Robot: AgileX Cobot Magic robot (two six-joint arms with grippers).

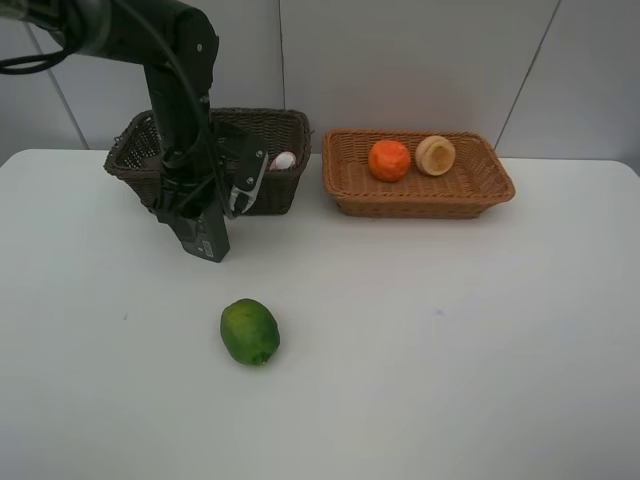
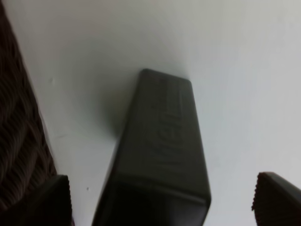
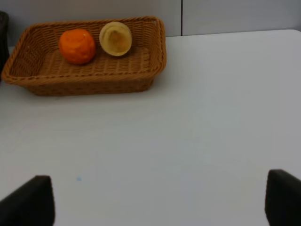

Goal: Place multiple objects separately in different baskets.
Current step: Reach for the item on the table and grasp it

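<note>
Lime (image 1: 249, 331): we see it lying alone on the white bench (image 1: 460, 360), nearest of all, well apart from both baskets and in front of the left arm (image 1: 175, 90).
Right gripper (image 3: 157, 200): it is out of the high view. In its own wrist view we find the jaws spread wide over bare bench, holding nothing, with the tan basket well beyond them.
Dark bottle (image 1: 207, 237): a dark boxy item that we take for the dark green bottle. It is tilted, with its lower end at the bench, just in front of the dark basket. We see raised lettering on its face in the left wrist view but cannot read it.
Left gripper (image 2: 162, 183): the jaws are wide, with one finger (image 2: 49, 202) at each side of the dark bottle and bench showing in both gaps, so it has no grip on it.
Dark basket (image 1: 280, 192): the deeper one, at the far left behind the left arm. We make out a pale pink-and-white item (image 1: 283, 160) inside at its right end.
Tan basket (image 1: 420, 206): the shallower one, at the far right, near the dark basket but apart from it.
Orange (image 1: 389, 160): it lies inside the tan basket, left of its middle.
Tan cup-like item (image 1: 435, 155): it is also inside the tan basket, just beside the orange, on its side with the hollow towards us.
</note>
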